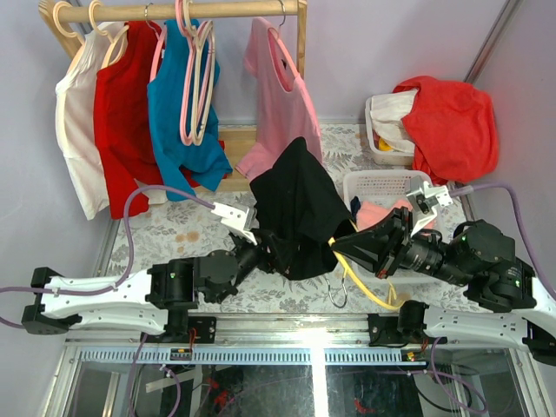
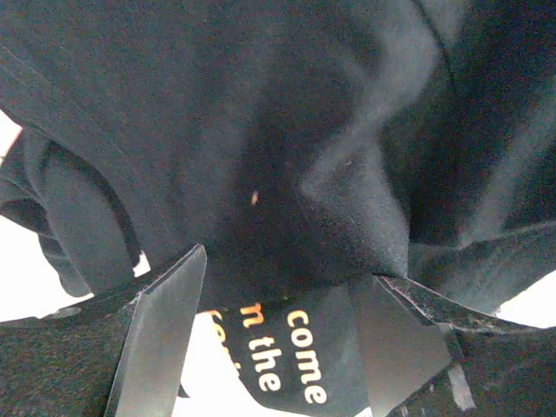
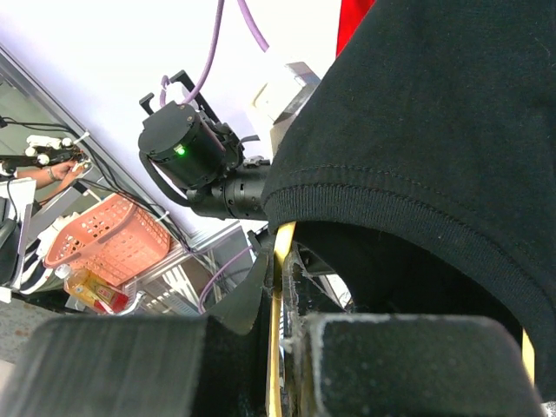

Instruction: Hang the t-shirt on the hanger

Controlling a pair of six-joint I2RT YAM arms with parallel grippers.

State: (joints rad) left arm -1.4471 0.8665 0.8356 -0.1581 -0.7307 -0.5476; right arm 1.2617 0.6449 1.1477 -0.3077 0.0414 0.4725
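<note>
The black t-shirt (image 1: 295,204) hangs raised over the middle of the table, peaked at the top. My right gripper (image 1: 341,248) is shut on the yellow hanger (image 1: 375,298), whose metal hook (image 1: 337,297) hangs below. In the right wrist view the yellow hanger (image 3: 280,287) is pinched between the fingers and runs up into the shirt's ribbed collar (image 3: 391,208). My left gripper (image 1: 259,250) is at the shirt's lower left edge. In the left wrist view its fingers (image 2: 161,334) stand wide apart, with black cloth (image 2: 261,130) and the pale gold print (image 2: 291,356) between them.
A wooden rail (image 1: 174,10) at the back holds white, red, teal (image 1: 174,122) and pink (image 1: 278,95) shirts and pink hangers (image 1: 195,78). A white basket (image 1: 382,185) with clothes stands behind the right arm. A second basket with red cloth (image 1: 447,122) stands far right.
</note>
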